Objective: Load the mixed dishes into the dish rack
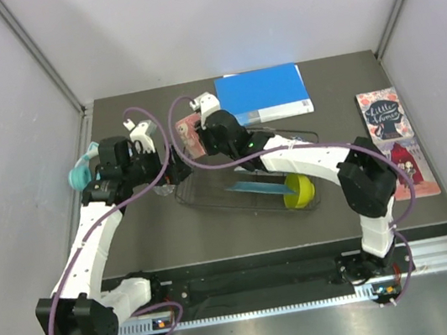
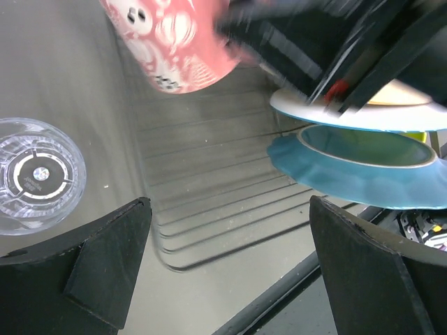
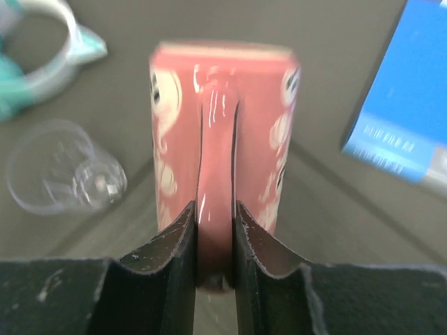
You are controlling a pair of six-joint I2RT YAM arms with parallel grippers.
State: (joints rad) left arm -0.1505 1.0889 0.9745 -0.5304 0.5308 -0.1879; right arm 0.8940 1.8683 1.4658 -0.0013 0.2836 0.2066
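Note:
My right gripper (image 3: 216, 230) is shut on the handle of the pink mug (image 3: 223, 125), which hangs on its side over the far left end of the dish rack (image 1: 211, 197). In the rack the teal scalloped plate (image 2: 356, 171) leans beside a white plate (image 2: 349, 112), with the yellow-green bowl (image 1: 300, 191) at the right end. The clear cup (image 2: 38, 174) stands upright on the table just left of the rack. Near the rack's left corner my left gripper (image 2: 230, 272) hovers open, with nothing between its fingers.
A blue book (image 1: 264, 93) lies behind the rack. Two illustrated books (image 1: 386, 120) lie at the right. Teal headphones (image 1: 80, 173) sit by the left wall. The left arm's purple cable (image 1: 161, 148) loops close to the right wrist.

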